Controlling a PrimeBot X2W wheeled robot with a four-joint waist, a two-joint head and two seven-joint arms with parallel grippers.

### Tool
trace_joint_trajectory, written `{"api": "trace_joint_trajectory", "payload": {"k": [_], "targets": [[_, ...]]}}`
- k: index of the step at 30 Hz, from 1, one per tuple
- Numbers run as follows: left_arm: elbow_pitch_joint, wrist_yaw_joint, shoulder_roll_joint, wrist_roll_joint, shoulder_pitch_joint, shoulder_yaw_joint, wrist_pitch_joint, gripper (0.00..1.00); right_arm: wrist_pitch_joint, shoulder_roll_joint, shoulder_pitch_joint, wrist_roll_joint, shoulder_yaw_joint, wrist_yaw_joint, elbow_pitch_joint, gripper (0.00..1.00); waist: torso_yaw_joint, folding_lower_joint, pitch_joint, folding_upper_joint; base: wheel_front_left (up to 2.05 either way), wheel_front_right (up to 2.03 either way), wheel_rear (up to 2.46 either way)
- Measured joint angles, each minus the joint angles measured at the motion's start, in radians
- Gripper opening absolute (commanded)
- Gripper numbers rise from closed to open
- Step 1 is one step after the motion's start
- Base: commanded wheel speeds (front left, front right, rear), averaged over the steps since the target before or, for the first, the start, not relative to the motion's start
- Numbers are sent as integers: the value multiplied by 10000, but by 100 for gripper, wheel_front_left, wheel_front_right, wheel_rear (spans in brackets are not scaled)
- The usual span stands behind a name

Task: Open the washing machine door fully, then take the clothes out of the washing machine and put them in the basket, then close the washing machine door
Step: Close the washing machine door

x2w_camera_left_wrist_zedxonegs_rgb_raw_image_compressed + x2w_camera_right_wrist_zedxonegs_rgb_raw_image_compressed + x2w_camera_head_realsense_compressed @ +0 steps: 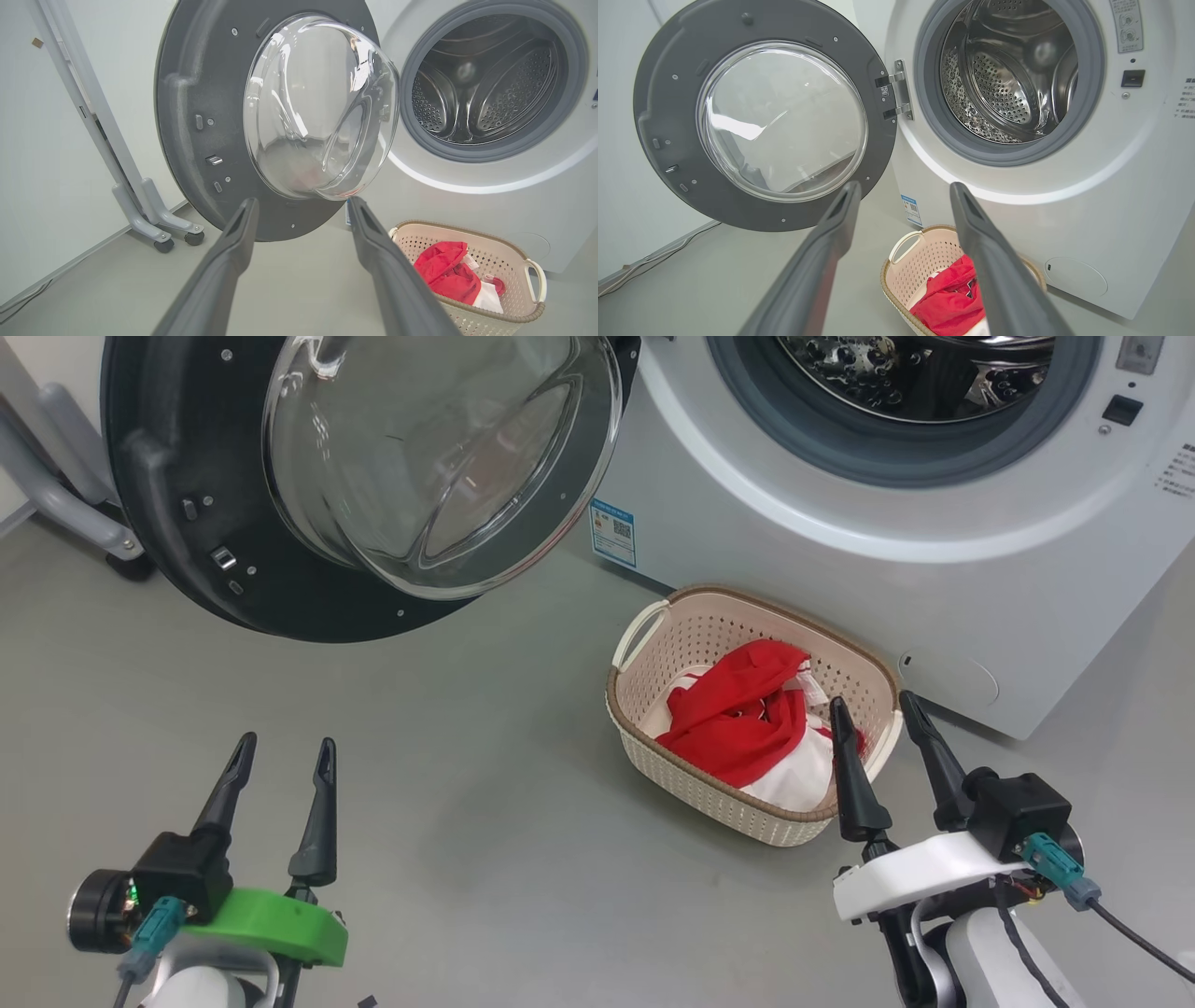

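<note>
Standing wide open at the left of the washing machine [840, 569], the washing machine door [373, 457] was seen in the head view with its glass bowl turned toward the camera. The basket [709, 793] was set on the floor [467, 821] just in front of the machine, and the clothes [738, 719] were heaped inside it, red over white. The left gripper [287, 742] was held at the lower left over the floor, its jaws released with nothing between them. The right gripper [873, 700] was held at the lower right by the basket's near edge, its jaws likewise spread and holding nothing.

In the left wrist view, the door's inner face was framed above the two spread fingers, with the basket and clothes at the lower right.

In the right wrist view, the dimpled steel drum [1008, 79] was shown inside the grey gasket [1092, 93], and the basket with the clothes was seen low between the fingers, below the drum opening.
</note>
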State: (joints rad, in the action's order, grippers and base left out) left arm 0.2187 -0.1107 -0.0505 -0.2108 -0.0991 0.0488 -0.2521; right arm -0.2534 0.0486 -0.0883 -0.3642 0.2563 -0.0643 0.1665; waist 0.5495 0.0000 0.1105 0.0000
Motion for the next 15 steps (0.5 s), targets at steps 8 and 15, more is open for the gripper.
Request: {"api": "trace_joint_trajectory", "payload": {"k": [8,15], "targets": [[-96,12,8,-2,12,-151,0,100,0,2,-202,-2,125,-65,165,100,47,0,86,0,0,0,0],[-128,12,25,-2,18,-174,0,100,0,6,-351,-4,144,-130,288,100,55,0,111,0,0,0,0]]}}
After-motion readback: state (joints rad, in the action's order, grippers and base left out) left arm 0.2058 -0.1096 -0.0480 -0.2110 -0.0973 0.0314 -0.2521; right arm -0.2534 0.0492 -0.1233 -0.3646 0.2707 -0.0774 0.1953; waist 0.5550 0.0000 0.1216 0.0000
